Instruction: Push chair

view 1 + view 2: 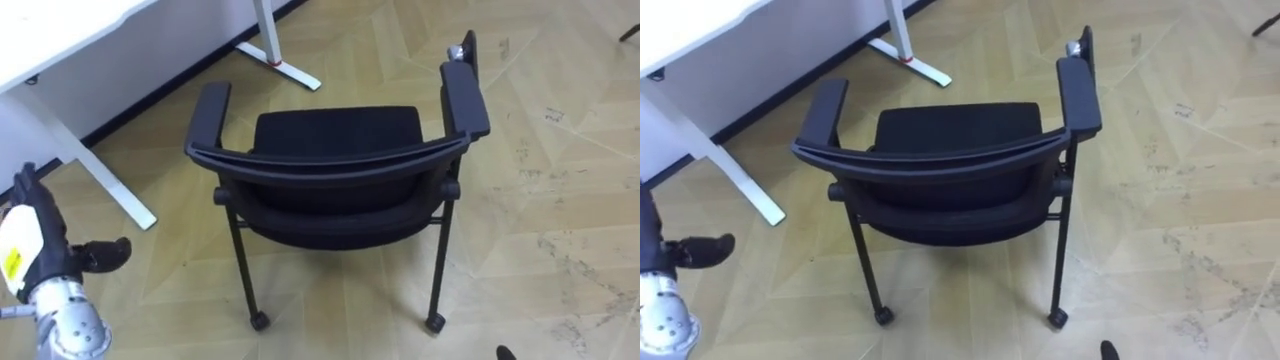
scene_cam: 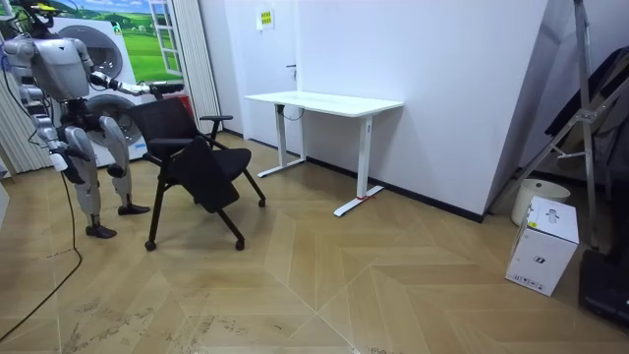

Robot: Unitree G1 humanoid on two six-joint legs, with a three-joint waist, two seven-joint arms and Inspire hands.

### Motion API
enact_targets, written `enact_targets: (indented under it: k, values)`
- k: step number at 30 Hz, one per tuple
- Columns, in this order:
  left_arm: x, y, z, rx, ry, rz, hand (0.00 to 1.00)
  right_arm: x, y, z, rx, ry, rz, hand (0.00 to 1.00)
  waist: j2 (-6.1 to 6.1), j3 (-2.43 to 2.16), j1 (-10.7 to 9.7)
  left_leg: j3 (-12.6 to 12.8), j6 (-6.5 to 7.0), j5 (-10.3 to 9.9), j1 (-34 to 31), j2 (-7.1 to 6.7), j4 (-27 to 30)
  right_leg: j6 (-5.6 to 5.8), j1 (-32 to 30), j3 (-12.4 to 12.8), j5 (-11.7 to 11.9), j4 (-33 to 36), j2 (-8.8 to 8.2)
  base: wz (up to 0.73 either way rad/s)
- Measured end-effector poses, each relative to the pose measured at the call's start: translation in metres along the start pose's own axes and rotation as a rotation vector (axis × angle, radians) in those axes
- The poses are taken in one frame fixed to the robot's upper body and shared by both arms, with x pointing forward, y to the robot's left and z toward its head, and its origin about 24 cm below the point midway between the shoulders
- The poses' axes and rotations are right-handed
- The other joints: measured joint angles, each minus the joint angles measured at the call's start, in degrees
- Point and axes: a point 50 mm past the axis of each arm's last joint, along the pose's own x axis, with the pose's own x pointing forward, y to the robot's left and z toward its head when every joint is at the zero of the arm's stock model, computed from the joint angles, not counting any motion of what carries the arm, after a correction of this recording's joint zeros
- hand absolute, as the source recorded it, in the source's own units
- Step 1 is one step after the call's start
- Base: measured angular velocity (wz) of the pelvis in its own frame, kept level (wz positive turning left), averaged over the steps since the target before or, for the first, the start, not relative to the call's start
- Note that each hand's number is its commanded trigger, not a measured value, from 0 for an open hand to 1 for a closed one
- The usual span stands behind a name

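Note:
A black chair (image 1: 335, 170) on castors stands on the wooden floor with its curved backrest (image 1: 330, 165) towards me and its seat facing the white desk (image 1: 60, 30). My left hand (image 1: 40, 240) is at the lower left, level with the backrest and a short way to its left. It is open, its fingers point forward and its thumb sticks out towards the chair without touching it. In the room view I stand behind the chair (image 2: 197, 162) with my left arm stretched towards its top, and my right hand (image 2: 59, 155) hangs at my side.
The desk's legs (image 1: 285, 65) stand just beyond the chair; in the room view the desk (image 2: 324, 101) is against the white wall. A white box (image 2: 543, 246) and a folded ladder (image 2: 580, 118) are far to the room view's right. Open wooden floor lies around the chair.

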Motion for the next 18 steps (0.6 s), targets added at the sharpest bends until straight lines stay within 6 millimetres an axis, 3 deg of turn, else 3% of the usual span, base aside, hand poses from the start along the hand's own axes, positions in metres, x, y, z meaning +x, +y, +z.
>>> enact_targets:
  k: [6, 10, 18]
  values:
    - [0.0, -0.003, 0.032, 0.081, -0.177, -0.026, 0.0, 0.0, 0.002, -0.005, 0.042, 0.022, 0.008, 0.0, -0.33, 0.21, 0.0, 0.1, 0.0, 0.0, 0.3, 0.0, -0.2, -0.01, 0.2, 0.2, 0.0, 0.0, 0.02, 0.0]
    - [0.0, -0.006, 0.036, 0.087, -0.186, -0.053, 0.0, 0.0, 0.003, -0.005, 0.045, 0.026, 0.018, 0.0, -0.84, 0.43, -0.3, 0.1, 0.0, 0.0, 0.3, 0.0, -0.2, -0.01, 0.2, 0.2, 0.0, -0.1, 0.02, 0.0]
    - [-0.003, -0.012, 0.05, 0.12, -0.242, -0.093, 0.0, 0.001, 0.005, 0.0, 0.07, 0.016, 0.024, 0.0, -0.68, 0.19, -1.2, 0.0, 0.0, 0.0, 0.2, 0.0, -0.2, -0.03, 0.1, 0.3, 0.1, -0.1, 0.05, 0.0]
